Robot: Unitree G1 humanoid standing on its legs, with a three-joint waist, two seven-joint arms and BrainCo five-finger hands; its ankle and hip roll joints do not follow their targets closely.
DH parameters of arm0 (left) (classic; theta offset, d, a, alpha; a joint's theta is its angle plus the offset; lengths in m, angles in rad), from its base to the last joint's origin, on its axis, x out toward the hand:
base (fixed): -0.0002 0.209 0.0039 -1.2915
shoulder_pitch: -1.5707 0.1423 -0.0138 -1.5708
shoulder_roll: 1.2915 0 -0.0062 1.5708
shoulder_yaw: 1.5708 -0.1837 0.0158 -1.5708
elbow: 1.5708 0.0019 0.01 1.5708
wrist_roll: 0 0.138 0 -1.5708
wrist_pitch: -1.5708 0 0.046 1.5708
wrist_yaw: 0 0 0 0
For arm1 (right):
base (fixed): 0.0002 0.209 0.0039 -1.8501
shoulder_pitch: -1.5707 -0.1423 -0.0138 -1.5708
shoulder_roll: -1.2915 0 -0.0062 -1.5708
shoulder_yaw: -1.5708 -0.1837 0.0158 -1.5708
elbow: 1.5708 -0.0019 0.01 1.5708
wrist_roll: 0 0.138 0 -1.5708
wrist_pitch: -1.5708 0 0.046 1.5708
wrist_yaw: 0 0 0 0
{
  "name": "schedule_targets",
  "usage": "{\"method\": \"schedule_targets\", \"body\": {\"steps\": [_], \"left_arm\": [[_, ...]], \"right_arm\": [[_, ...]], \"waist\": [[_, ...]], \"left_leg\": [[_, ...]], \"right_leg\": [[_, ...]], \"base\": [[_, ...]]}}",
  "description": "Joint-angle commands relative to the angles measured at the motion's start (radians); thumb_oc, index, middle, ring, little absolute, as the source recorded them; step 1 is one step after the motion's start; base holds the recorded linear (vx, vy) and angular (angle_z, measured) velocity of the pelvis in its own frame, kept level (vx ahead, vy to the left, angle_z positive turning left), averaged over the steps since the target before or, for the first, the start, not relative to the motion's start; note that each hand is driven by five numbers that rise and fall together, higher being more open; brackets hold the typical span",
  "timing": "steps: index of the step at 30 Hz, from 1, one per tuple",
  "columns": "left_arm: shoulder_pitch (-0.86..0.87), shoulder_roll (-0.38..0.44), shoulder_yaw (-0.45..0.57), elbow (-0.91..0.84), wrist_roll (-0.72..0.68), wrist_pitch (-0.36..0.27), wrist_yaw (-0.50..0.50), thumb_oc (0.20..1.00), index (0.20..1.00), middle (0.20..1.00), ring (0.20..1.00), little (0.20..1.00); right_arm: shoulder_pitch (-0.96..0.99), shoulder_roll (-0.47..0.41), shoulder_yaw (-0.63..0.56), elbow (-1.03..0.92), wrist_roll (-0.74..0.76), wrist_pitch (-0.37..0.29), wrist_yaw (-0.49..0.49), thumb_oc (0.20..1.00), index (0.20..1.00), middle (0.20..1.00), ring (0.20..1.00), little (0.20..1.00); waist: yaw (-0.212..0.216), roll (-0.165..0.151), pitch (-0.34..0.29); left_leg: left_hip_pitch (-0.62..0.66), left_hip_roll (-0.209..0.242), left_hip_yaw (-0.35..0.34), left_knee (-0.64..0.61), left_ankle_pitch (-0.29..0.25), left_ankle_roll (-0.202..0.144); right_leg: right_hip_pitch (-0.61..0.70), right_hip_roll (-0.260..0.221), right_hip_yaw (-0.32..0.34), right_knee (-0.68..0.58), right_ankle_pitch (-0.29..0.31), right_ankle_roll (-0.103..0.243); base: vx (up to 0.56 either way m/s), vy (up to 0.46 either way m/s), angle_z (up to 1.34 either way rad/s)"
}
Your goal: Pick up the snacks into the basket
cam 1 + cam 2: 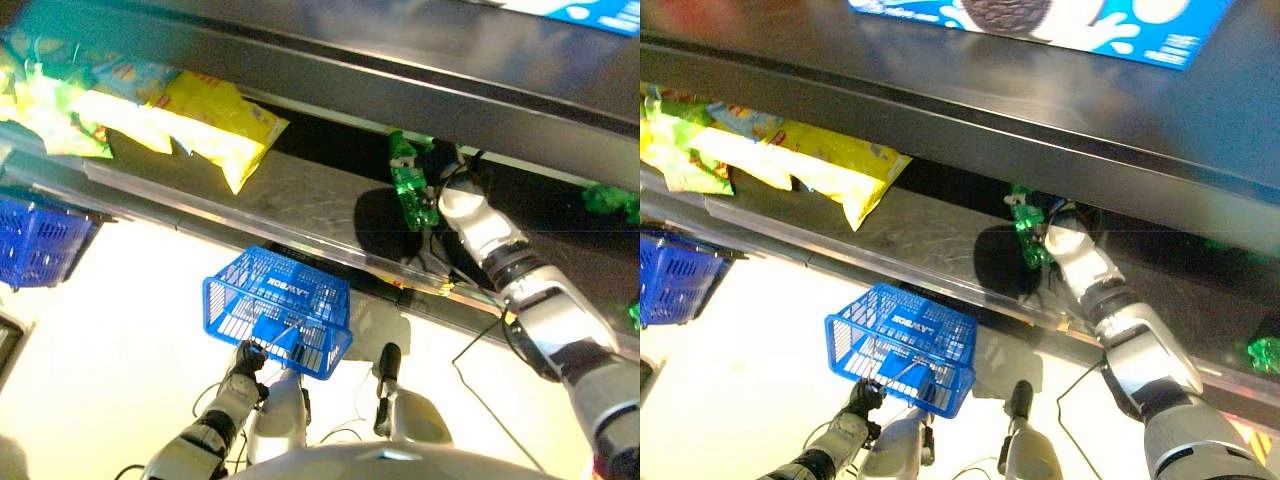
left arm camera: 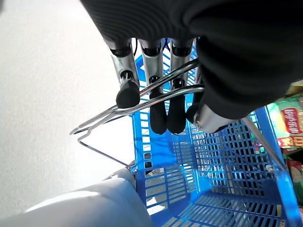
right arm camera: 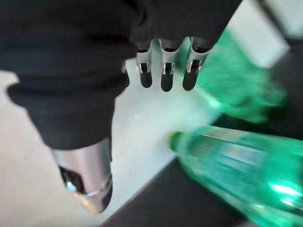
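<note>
**Below the shelf, basket held, hand at green bottle**

Along the shelf (image 1: 300, 195) lie yellow snack bags (image 1: 215, 125). Lower down, the blue basket (image 1: 285, 305) hangs by its wire handle (image 2: 142, 101), left hand (image 2: 161, 106) clenched round it. Right hand (image 3: 163, 75), fingers relaxed, is just beside a green bottle (image 1: 410, 185) on the shelf.

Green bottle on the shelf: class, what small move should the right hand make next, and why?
Probably close its fingers on the green bottle. The right hand is open beside it on the shelf, holding nothing, while the left hand already grips the blue basket by its handle below.
</note>
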Motion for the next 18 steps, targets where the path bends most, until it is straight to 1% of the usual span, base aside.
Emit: {"method": "schedule_targets", "body": {"steps": [1,3,4,5,6,9,10,13,15,16,18], "left_arm": [[0.014,0.037,-0.05,0.099,-0.054,0.029,0.027,0.2,0.2,0.2,0.2,0.2],[0.007,0.038,-0.05,0.101,-0.06,0.03,0.03,0.2,0.2,0.2,0.2,0.2],[-0.006,0.04,-0.051,0.101,-0.067,0.032,0.035,0.2,0.2,0.2,0.2,0.2],[-0.006,0.04,-0.051,0.101,-0.067,0.032,0.035,0.2,0.2,0.2,0.2,0.2],[-0.013,0.042,-0.052,0.102,-0.071,0.034,0.041,0.2,0.2,0.2,0.2,0.2],[-0.019,0.042,-0.049,0.101,-0.083,0.032,0.046,0.2,0.2,0.2,0.2,0.2],[-0.024,0.041,-0.045,0.097,-0.095,0.032,0.052,0.2,0.2,0.2,0.2,0.2],[-0.036,0.034,-0.04,0.092,-0.116,0.033,0.06,0.2,0.2,0.2,0.2,0.2],[-0.039,0.025,-0.037,0.084,-0.127,0.033,0.067,0.2,0.2,0.2,0.2,0.2],[-0.039,0.026,-0.037,0.083,-0.127,0.033,0.067,0.2,0.2,0.2,0.2,0.2],[-0.044,0.012,-0.034,0.077,-0.136,0.036,0.08,0.2,0.2,0.2,0.2,0.2]], "right_arm": [[-0.113,0.014,0.033,0.08,0.037,-0.019,-0.006,1.0,1.0,1.0,1.0,1.0],[-0.128,0.026,0.032,0.109,0.044,-0.019,-0.009,1.0,1.0,1.0,1.0,1.0],[-0.156,0.038,0.034,0.167,0.049,-0.019,-0.014,1.0,1.0,1.0,1.0,1.0],[-0.156,0.038,0.034,0.167,0.049,-0.019,-0.014,1.0,1.0,1.0,1.0,1.0],[-0.172,0.047,0.033,0.207,0.048,-0.018,-0.016,1.0,1.0,1.0,1.0,1.0],[-0.177,0.052,0.03,0.255,0.044,-0.015,-0.019,1.0,1.0,1.0,1.0,1.0],[-0.17,0.055,0.014,0.283,0.054,-0.016,-0.025,1.0,1.0,1.0,1.0,1.0],[-0.137,0.067,-0.038,0.327,0.103,-0.022,-0.05,1.0,1.0,1.0,1.0,1.0],[-0.088,0.082,-0.088,0.323,0.153,-0.037,-0.074,1.0,1.0,1.0,1.0,1.0],[-0.087,0.082,-0.088,0.323,0.153,-0.037,-0.074,1.0,1.0,1.0,1.0,1.0],[0.0,0.115,-0.141,0.322,0.188,-0.053,-0.107,1.0,1.0,1.0,1.0,1.0]], "waist": [[0.027,-0.085,-0.013],[0.032,-0.09,-0.009],[0.043,-0.098,0.001],[0.043,-0.098,0.001],[0.053,-0.105,0.008],[0.061,-0.109,0.015],[0.07,-0.112,0.023],[0.076,-0.111,0.031],[0.078,-0.108,0.037],[0.078,-0.108,0.036],[0.074,-0.101,0.042]], "left_leg": [[-0.027,-0.064,-0.033,-0.008,-0.029,0.044],[-0.033,-0.065,-0.037,-0.005,-0.028,0.045],[-0.046,-0.068,-0.045,0.001,-0.027,0.047],[-0.046,-0.068,-0.045,0.001,-0.027,0.047],[-0.062,-0.07,-0.053,0.004,-0.025,0.048],[-0.074,-0.071,-0.061,0.007,-0.022,0.049],[-0.085,-0.073,-0.067,0.01,-0.02,0.05],[-0.097,-0.077,-0.072,0.018,-0.023,0.053],[-0.105,-0.082,-0.075,0.024,-0.027,0.056],[-0.105,-0.082,-0.075,0.024,-0.027,0.056],[-0.107,-0.087,-0.078,0.027,-0.032,0.06]], "right_leg": [[-0.082,-0.039,0.055,0.043,0.051,0.053],[-0.085,-0.039,0.053,0.047,0.048,0.052],[-0.09,-0.041,0.047,0.052,0.048,0.052],[-0.09,-0.041,0.047,0.052,0.048,0.052],[-0.095,-0.041,0.042,0.05,0.049,0.053],[-0.097,-0.042,0.034,0.049,0.049,0.054],[-0.101,-0.042,0.028,0.048,0.049,0.055],[-0.103,-0.046,0.02,0.051,0.046,0.056],[-0.104,-0.048,0.018,0.053,0.044,0.058],[-0.104,-0.048,0.018,0.053,0.044,0.058],[-0.106,-0.052,0.016,0.055,0.042,0.059]], "base": [[0.01,-0.002,0.22],[0.01,0.004,0.13],[0.01,0.009,0.06],[0.01,0.006,0.12],[0.01,0.011,0.16],[0.01,0.016,0.18],[0.02,0.021,0.15],[0.02,0.026,0.13],[0.0,0.024,0.05],[0.0,0.027,0.04],[0.0,0.04,0.02]]}}
